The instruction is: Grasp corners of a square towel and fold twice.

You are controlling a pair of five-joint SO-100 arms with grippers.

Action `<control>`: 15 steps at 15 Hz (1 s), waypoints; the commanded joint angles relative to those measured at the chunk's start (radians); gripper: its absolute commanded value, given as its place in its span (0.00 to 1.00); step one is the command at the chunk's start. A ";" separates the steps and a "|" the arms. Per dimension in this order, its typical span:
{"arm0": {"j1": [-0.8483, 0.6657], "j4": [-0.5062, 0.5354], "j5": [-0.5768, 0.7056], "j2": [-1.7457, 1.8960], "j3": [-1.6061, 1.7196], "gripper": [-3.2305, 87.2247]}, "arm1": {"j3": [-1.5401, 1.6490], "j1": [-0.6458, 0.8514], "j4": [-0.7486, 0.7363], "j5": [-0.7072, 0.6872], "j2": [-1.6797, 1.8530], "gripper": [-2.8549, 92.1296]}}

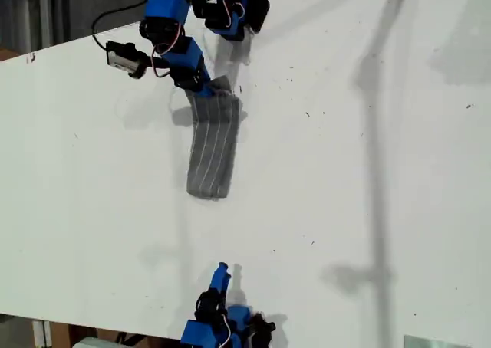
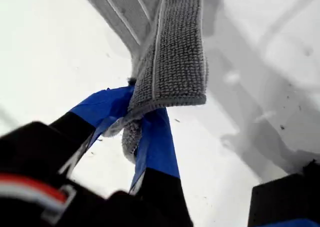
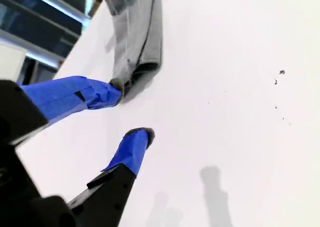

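The towel (image 1: 212, 152) was a grey, nubbly cloth with thin pale stripes running along its length, gathered into a long narrow band on the white table (image 1: 368, 179). It lay a little towards the exterior view's left of centre, in the upper half of that view. Its lower end was open, its layered edges resting on the table, and its upper end was lifted slightly.

My first gripper (image 2: 134, 129) had its blue-taped jaws pressed together on one of the corners (image 2: 172, 94) at that upper end, the cloth draping over the jaw tips and a tuft pinched between them. My second gripper (image 3: 131, 112) stood at the bottom edge of the exterior view with its jaws spread apart, holding nothing, well apart from the cloth.

The band's long axis ran nearly up and down in the exterior view, tilted a little, its upper end towards my first gripper.
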 commanded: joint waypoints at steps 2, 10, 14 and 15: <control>-0.015 -0.021 -0.008 0.009 0.021 0.19 | -0.515 0.012 -0.091 -0.256 -0.423 0.03; -0.018 -0.023 -0.014 0.100 0.089 0.19 | -1.212 0.005 -0.252 -0.505 -1.166 0.03; -0.023 -0.023 -0.014 0.101 0.092 0.19 | -1.212 0.028 -0.321 -0.479 -1.224 0.44; -0.023 -0.023 -0.015 0.104 0.095 0.19 | -1.224 0.038 -0.333 -0.482 -1.224 0.45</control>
